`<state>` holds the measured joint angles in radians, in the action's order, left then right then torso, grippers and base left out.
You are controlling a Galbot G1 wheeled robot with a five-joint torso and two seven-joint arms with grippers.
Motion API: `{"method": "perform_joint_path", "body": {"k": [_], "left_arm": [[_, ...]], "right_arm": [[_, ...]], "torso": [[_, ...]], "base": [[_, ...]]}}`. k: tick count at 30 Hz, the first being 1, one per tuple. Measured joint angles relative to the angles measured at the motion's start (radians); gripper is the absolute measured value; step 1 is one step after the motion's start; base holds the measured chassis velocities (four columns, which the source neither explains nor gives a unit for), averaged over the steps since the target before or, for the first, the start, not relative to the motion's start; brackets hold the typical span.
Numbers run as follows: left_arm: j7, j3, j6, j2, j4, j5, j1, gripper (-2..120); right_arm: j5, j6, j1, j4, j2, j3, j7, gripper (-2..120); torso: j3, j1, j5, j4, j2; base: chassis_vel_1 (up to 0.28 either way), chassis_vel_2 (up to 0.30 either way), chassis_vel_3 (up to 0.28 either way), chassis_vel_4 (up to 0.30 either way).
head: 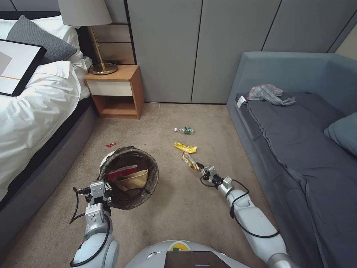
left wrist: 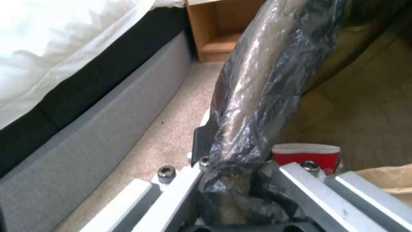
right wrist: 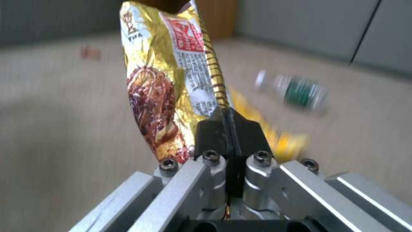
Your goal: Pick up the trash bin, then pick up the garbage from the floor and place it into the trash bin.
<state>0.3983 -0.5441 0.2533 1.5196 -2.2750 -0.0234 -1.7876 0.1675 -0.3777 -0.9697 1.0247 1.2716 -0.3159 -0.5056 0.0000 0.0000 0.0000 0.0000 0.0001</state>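
Nearest to us, our left gripper (head: 99, 194) is pressed together on the near rim of the trash bin (head: 128, 176), pinching the dark bag liner (left wrist: 257, 96) folded over it; the bin hangs tilted just ahead of that gripper, its mouth open toward us, with a red carton (head: 122, 172) and a tan paper piece (head: 132, 179) already inside. Off to the other side, our right gripper (head: 205, 170) is clamped on one edge of a gold and red snack wrapper (right wrist: 167, 87), which trails forward from the fingertips; whether it has fully left the carpet we cannot tell. We judge the step in hand to be collecting this wrapper; the next move calls for carrying it across to the bin's mouth and letting go above the opening. Just beyond the right gripper lies a yellow wrapper (head: 185, 147); farther ahead, a green-labelled bottle (head: 185, 130); beyond the bin, a small red wrapper (head: 110, 144).
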Motion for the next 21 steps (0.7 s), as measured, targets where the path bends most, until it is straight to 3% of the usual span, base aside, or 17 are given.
{"method": "perform_joint_path", "body": {"k": [7,9,11,12,13,15,16,18,21], "left_arm": [[0.000,0.003,0.000,-0.004,0.002,0.004,-0.003,0],[-0.001,0.008,0.000,-0.006,0.005,0.008,-0.005,0],[-0.001,0.010,0.000,-0.007,0.005,0.009,-0.005,0],[-0.002,0.018,0.002,-0.009,0.007,0.015,-0.006,0],[-0.002,0.018,0.002,-0.009,0.007,0.015,-0.006,0],[-0.005,0.035,0.010,-0.011,0.009,0.036,-0.009,0],[-0.005,0.035,0.010,-0.011,0.009,0.036,-0.009,0],[-0.008,0.049,0.013,-0.011,0.011,0.043,-0.012,0],[-0.010,0.055,0.016,-0.011,0.008,0.046,-0.016,0]], "right_arm": [[0.092,0.008,-0.056,0.212,-0.022,-0.027,0.033,0],[0.177,0.019,-0.083,0.353,-0.031,-0.034,0.041,0],[0.196,0.022,-0.088,0.380,-0.033,-0.035,0.042,0],[0.262,0.040,-0.110,0.497,-0.040,-0.031,0.044,0],[0.262,0.040,-0.110,0.497,-0.040,-0.031,0.044,0],[0.324,0.080,-0.148,0.719,-0.061,0.004,0.043,0],[0.324,0.080,-0.148,0.719,-0.061,0.004,0.043,0],[0.322,0.108,-0.200,0.894,-0.082,0.088,0.043,0],[0.296,0.112,-0.226,0.937,-0.094,0.159,0.047,0]], "torso": [[0.000,0.000,-0.0001,0.0001,0.000],[0.000,0.000,0.0000,0.0002,0.000],[0.000,0.000,-0.0001,0.0002,0.000],[0.000,0.000,0.0001,0.0000,0.000],[0.000,0.000,0.0001,0.0000,0.000],[0.000,0.000,-0.0004,0.0000,0.000],[0.000,0.000,-0.0004,0.0000,0.000],[0.000,0.000,-0.0001,0.0001,0.000],[0.000,0.000,-0.0002,0.0000,0.000]], "base": [[0.000,0.000,0.000,0.000],[0.000,0.000,0.000,0.000],[0.000,0.000,0.000,0.000],[0.000,0.000,0.000,0.000],[0.000,0.000,0.000,0.000],[0.000,0.000,0.000,0.000],[0.000,0.000,0.000,0.000],[0.000,0.000,0.000,0.000],[0.000,0.000,0.000,0.000]]}}
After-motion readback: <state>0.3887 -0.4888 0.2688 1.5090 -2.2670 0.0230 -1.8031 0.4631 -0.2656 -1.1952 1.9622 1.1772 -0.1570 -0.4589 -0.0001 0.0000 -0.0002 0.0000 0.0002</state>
